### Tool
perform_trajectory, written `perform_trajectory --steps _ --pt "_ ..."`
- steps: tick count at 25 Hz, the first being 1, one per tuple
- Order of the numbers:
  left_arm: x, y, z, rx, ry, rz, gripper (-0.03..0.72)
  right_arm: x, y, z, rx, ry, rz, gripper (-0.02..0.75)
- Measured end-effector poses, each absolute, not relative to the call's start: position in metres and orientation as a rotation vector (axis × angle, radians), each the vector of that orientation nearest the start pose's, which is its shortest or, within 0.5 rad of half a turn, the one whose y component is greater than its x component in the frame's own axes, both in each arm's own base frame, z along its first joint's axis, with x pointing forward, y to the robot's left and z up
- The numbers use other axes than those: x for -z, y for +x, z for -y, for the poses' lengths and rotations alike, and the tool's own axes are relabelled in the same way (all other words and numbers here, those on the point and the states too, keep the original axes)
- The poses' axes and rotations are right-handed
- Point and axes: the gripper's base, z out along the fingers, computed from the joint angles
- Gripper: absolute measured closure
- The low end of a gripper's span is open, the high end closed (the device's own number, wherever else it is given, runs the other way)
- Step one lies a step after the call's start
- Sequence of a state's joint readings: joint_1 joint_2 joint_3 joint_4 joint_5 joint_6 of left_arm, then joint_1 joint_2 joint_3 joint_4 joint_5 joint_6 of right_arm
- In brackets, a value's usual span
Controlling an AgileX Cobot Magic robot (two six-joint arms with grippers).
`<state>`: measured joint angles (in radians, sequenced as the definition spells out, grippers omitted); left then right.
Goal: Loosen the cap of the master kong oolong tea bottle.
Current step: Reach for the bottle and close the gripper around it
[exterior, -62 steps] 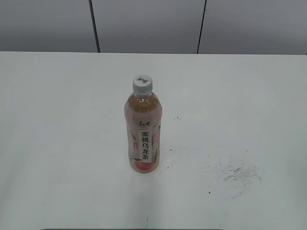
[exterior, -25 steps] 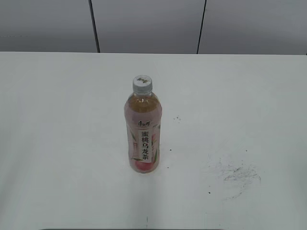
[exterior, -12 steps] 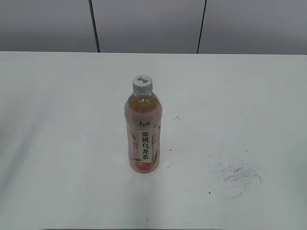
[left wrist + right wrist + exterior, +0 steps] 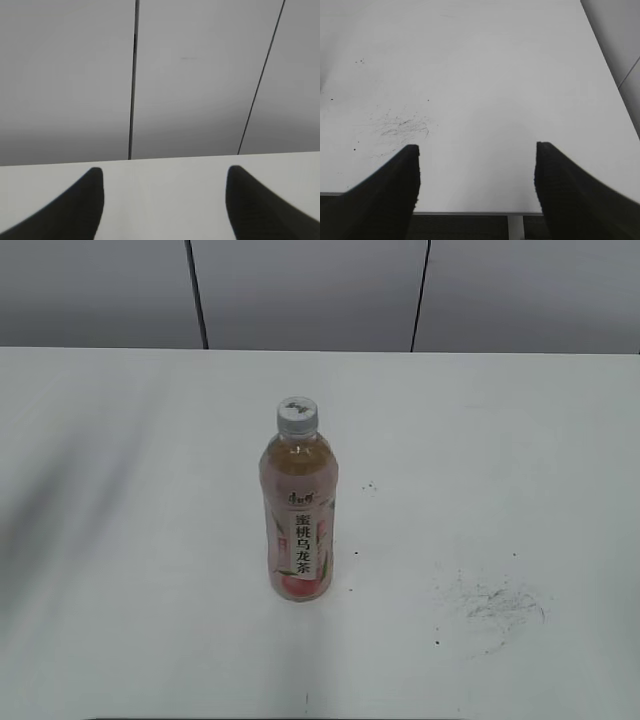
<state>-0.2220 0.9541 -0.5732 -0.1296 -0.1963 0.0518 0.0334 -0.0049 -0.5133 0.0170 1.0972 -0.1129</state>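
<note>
Nothing's moved except a shadow creeping in left; both grippers gape empty, so clamp the full, slick master kong oolong tea bottle mid-label and pinch the ribbed cap.

The slim clear plastic bottle of amber tea is standing upright mid-counter, its small ribbed screw cap sitting on top; a patch of dark scuff marks is lying at its four o'clock.

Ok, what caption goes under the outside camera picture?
Peach tea bottle standing upright, cap still on, alone on the white table.
</note>
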Motion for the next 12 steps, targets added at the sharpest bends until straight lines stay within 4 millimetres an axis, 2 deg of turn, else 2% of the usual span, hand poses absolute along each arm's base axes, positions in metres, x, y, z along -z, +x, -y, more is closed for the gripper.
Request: perform_trajectory --steps 5,12 --pt "-0.298 0.232 0.050 0.192 0.094 -1.618 0.228 -0.278 -0.009 -0.001 0.029 -0.152 -2.057 0.202" --pt "-0.245 0.273 0.062 0.169 0.145 -1.684 0.229 -0.278 -0.009 -0.001 0.029 -0.152 -2.058 0.202"
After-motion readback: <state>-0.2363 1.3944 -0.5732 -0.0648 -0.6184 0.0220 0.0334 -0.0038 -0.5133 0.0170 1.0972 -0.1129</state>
